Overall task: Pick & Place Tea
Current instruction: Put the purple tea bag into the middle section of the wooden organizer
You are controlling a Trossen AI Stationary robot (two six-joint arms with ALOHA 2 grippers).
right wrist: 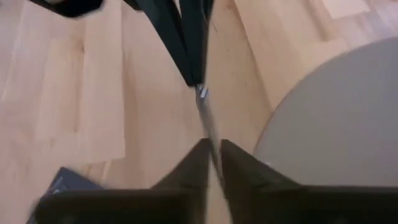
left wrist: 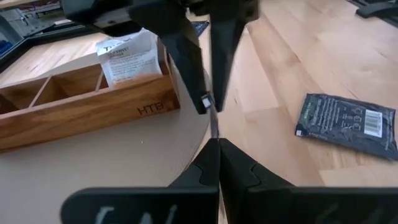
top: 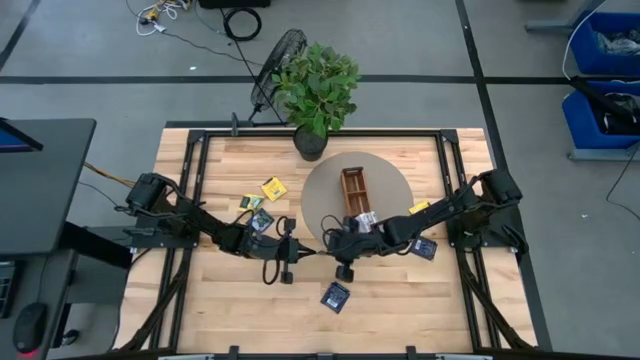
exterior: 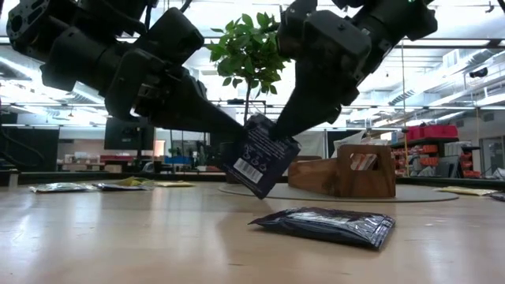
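Low view, nearest us, is showing a dark navy sachet (exterior: pixel 323 225) lying flat on the counter (exterior: pixel 158 237). Just behind and above it, we are holding a second navy sachet (exterior: pixel 260 156) tilted in the air, both grippers meeting on it: the left gripper (top: pixel 306 252) has its jaws pinched shut on one edge, and the right gripper (top: pixel 322 240) is showing jaws closing on the opposite edge. Farther back, at 1 o'clock from the held sachet, the wooden tray (top: pixel 353 190) is sitting on a round grey mat (top: pixel 385 180). At 10 o'clock, more sachets (top: pixel 262 205) are lying on the wood, and the potted plant (top: pixel 317 88) is standing at 12.
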